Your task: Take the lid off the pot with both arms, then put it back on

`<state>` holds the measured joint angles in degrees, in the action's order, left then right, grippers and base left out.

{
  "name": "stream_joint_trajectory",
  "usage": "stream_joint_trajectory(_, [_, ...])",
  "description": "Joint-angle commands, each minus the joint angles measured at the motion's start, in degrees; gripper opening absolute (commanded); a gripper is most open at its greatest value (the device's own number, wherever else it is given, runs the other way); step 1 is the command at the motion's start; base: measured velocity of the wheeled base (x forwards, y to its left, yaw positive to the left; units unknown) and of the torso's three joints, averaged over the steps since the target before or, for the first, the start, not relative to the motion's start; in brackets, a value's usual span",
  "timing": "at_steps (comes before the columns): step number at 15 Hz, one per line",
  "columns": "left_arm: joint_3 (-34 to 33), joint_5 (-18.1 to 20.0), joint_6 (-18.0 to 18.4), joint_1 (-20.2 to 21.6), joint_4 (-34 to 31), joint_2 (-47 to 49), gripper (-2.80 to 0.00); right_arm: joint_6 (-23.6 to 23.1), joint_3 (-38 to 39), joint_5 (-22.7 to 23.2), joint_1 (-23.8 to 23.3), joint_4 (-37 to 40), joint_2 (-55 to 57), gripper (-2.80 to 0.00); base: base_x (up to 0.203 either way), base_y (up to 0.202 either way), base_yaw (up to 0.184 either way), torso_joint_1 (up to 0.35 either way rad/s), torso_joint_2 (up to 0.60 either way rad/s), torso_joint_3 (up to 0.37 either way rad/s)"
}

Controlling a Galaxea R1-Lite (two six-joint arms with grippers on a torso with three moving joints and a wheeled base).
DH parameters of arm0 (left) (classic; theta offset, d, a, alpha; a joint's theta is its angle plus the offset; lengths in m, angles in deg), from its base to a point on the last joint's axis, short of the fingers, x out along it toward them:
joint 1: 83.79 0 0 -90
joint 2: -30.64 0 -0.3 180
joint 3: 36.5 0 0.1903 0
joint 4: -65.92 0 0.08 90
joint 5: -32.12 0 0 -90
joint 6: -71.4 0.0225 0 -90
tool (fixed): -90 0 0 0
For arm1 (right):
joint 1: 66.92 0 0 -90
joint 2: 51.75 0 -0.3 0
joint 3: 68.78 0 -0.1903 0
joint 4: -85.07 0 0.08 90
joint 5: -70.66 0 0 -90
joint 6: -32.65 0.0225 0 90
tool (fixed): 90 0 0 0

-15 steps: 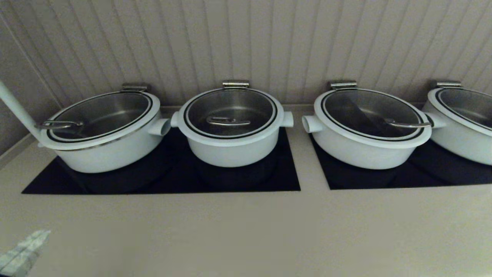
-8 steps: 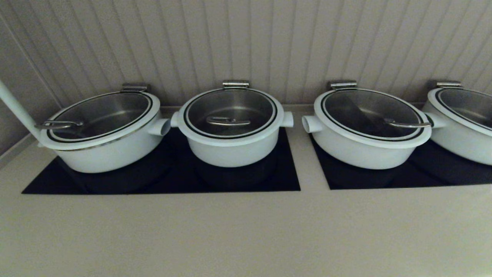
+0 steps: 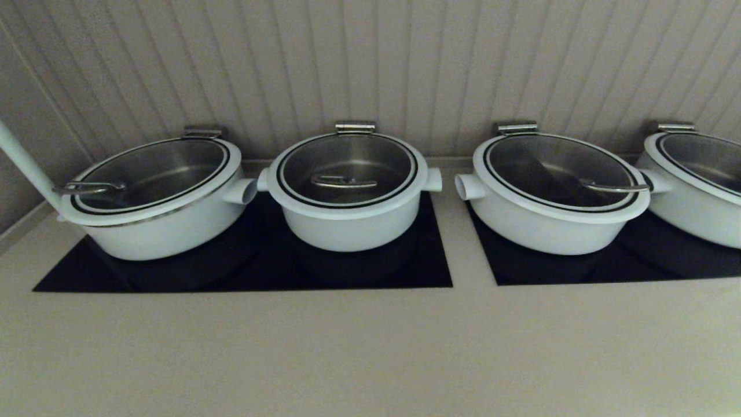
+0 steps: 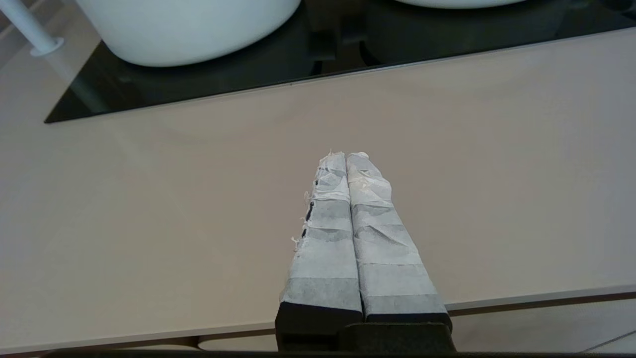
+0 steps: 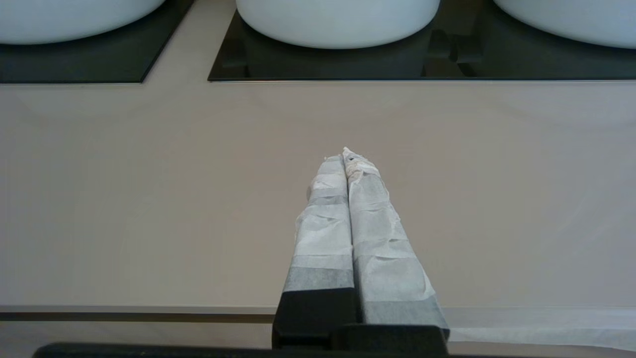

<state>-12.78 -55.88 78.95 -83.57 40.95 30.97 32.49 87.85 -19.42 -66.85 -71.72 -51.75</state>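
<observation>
The small deep white pot (image 3: pixel 350 229) stands second from the left on a black cooktop. Its round glass lid (image 3: pixel 347 168) with the curved steel handle (image 3: pixel 343 182) at its centre sits closed on it. Neither arm shows in the head view. My left gripper (image 4: pixel 346 156) is shut and empty, low over the beige counter near its front edge. My right gripper (image 5: pixel 348 158) is also shut and empty, over the counter near its front edge. Both are well short of the pots.
Wider white pots with glass lids stand at the left (image 3: pixel 156 197), right (image 3: pixel 556 194) and far right (image 3: pixel 694 179). Two black cooktop panels (image 3: pixel 359 269) (image 3: pixel 608 263) lie under them. A white pole (image 3: pixel 23 165) rises at far left. A ribbed wall stands behind.
The left gripper's white tip showed at the head view's lower left corner one second ago; it has since dropped out of that view. The pots and lids have not moved.
</observation>
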Motion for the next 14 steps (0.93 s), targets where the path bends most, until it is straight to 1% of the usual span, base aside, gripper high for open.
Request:
stream_joint_trajectory(1, [0.0, 0.02, 0.32, 0.04, 0.01, -0.24, -2.8, -0.02, 0.0, -0.01, 0.01, -0.02, 0.0, -2.8, 0.0, 0.0, 0.0, 0.0, 0.0, 0.0])
stream_joint_trajectory(9, [-0.09, -0.24, -0.49, 0.04, 0.1, -0.24, -2.8, -0.02, 0.0, -0.01, 0.01, -0.02, 0.0, -2.8, 0.0, 0.0, 0.0, 0.0, 0.0, 0.0])
stream_joint_trajectory(10, [-0.09, -0.32, -1.56, 0.02, 0.1, -0.24, -2.8, -0.2, 0.0, -0.01, 0.01, -0.02, 0.0, -2.8, 0.0, 0.0, 0.0, 0.0, 0.0, 0.0])
stream_joint_trajectory(12, [-0.09, -0.33, -4.82, 0.02, 0.1, -0.24, -2.8, -0.11, 0.0, -0.01, 0.01, -0.02, 0.0, -2.8, 0.0, 0.0, 0.0, 0.0, 0.0, 0.0])
stream_joint_trajectory(14, [-0.09, -0.5, -5.79, 0.04, 0.1, -0.24, -2.8, -0.02, 0.0, -0.01, 0.01, -0.02, 0.0, -2.8, 0.0, 0.0, 0.0, 0.0, 0.0, 0.0])
